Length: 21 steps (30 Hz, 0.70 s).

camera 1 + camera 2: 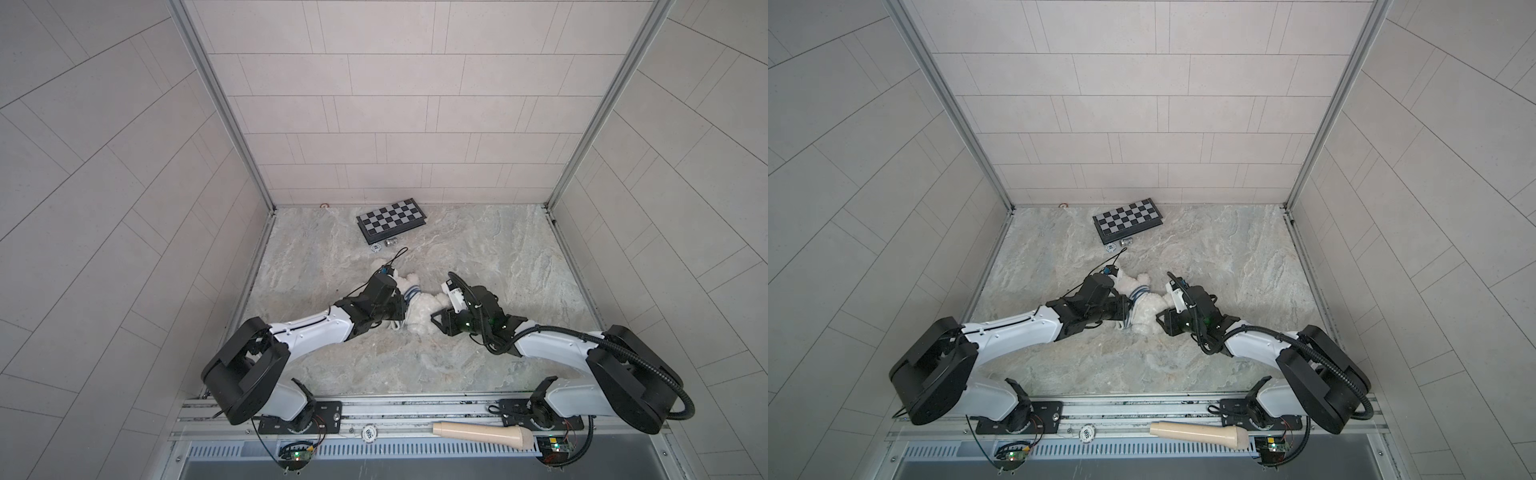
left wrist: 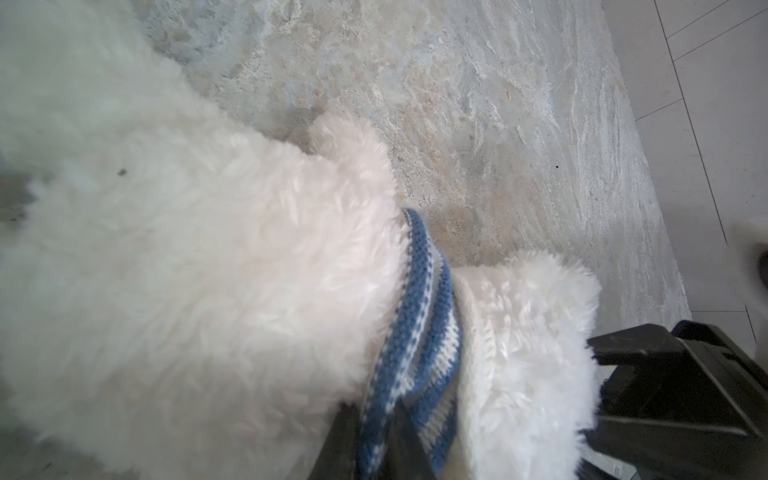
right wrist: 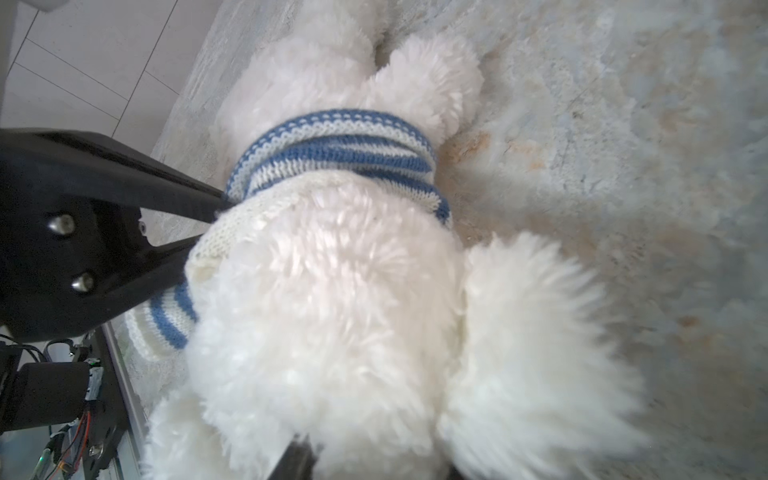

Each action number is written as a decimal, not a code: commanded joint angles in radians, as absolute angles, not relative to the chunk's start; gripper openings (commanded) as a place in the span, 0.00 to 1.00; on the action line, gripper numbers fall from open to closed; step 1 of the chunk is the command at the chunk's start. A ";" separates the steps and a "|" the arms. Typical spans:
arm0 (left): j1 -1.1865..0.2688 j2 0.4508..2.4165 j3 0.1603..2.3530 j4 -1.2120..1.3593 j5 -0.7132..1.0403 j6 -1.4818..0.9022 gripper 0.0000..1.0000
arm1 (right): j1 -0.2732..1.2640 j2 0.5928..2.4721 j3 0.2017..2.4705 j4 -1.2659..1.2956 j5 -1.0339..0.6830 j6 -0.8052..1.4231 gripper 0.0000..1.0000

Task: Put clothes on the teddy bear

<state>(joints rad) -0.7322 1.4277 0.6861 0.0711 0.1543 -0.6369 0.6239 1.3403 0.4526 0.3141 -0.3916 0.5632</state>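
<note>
The fluffy white teddy bear (image 1: 422, 309) (image 1: 1148, 309) lies on the marble table between my two grippers. A blue-and-white striped shirt (image 2: 419, 316) (image 3: 332, 145) is bunched in a ring round its neck and upper chest, with one loose part lying beside the body. My left gripper (image 1: 400, 309) (image 2: 374, 449) is shut on a fold of that shirt at the bear's side. My right gripper (image 1: 437, 321) (image 3: 374, 465) is at the bear's lower body, its fingers buried in the fur and closed on it. The bear's face is hidden.
A folded chessboard (image 1: 392, 218) lies at the back, with two small metal pieces (image 1: 376, 248) and a black cable (image 1: 397, 255) in front of it. A beige club-shaped object (image 1: 482, 434) rests on the front rail. Tiled walls close in three sides.
</note>
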 commanded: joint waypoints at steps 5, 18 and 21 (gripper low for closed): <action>-0.734 1.323 0.654 -0.031 0.152 -0.605 0.28 | 0.626 1.286 0.507 0.175 -0.310 0.428 0.11; -0.706 1.278 0.694 -0.130 0.163 -0.530 0.30 | 0.604 1.293 0.614 -0.080 -0.361 0.045 0.00; -0.708 1.276 0.664 -0.109 0.178 -0.529 0.28 | 0.604 1.320 0.645 -0.080 -0.362 0.035 0.00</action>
